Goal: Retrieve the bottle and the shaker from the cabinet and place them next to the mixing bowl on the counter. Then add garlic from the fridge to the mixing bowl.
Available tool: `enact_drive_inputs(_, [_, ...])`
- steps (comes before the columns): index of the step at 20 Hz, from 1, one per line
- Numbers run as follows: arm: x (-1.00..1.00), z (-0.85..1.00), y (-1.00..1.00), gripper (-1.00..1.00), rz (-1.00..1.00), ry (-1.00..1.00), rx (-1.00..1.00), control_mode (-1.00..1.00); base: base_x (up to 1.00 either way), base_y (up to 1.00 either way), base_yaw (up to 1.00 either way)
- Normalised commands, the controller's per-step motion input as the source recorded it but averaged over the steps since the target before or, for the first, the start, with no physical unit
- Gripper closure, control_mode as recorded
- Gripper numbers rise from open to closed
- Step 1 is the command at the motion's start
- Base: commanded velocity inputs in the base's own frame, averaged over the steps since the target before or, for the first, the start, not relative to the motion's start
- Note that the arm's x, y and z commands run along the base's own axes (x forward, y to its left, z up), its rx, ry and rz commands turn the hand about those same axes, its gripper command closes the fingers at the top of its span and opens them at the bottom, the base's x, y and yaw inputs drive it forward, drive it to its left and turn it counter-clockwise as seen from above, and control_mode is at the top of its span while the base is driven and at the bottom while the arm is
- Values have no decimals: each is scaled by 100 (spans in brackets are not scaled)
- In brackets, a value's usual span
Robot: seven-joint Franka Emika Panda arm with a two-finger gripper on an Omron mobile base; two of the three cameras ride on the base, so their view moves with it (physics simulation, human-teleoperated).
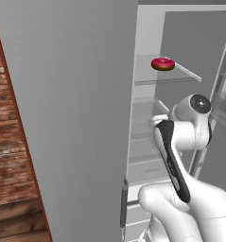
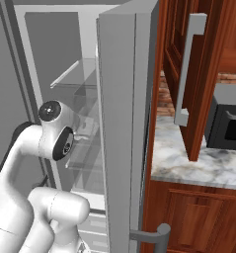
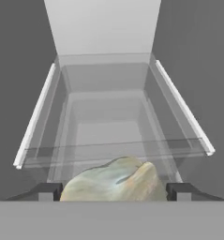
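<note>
The arm reaches into the open grey fridge [image 1: 147, 123], and its gripper [image 3: 115, 191] sits at the pale, lumpy green-white garlic bulb [image 3: 114, 183]. In the hand view the garlic lies between the two dark fingertips [image 3: 50, 191], one on each side, with the clear glass shelf [image 3: 113, 150] of the fridge just beyond it. The jaws stand wide, gripping the bulb; the pads already touch it, so treat the garlic as secured. A pink-frosted doughnut [image 1: 162, 64] rests on a higher shelf of the fridge, well apart from the garlic, and plays no part.

Procedure for this step, as judged from the views:
- Keep the bulb gripped between the fingertips.
- Move slowly; the rounded, uneven surface may roll or squirt sideways.
- Carry on withdrawing along the entry line, clear of the glass shelf and the grey fridge door [image 2: 124, 123].
</note>
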Motion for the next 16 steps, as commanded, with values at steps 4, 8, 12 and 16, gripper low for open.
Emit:
enact_drive_inputs(4, [-76, 64, 8, 100, 0, 10, 0, -100, 0, 0, 0])
enact_drive_inputs(8, [-70, 47, 35, 100, 0, 6, 0, -100, 0, 0, 0])
enact_drive_inputs(12, [-67, 49, 27, 100, 0, 5, 1, -100, 0, 0, 0])
enact_drive_inputs(16, [-60, 48, 13, 100, 0, 1, 0, -100, 0, 0, 0])
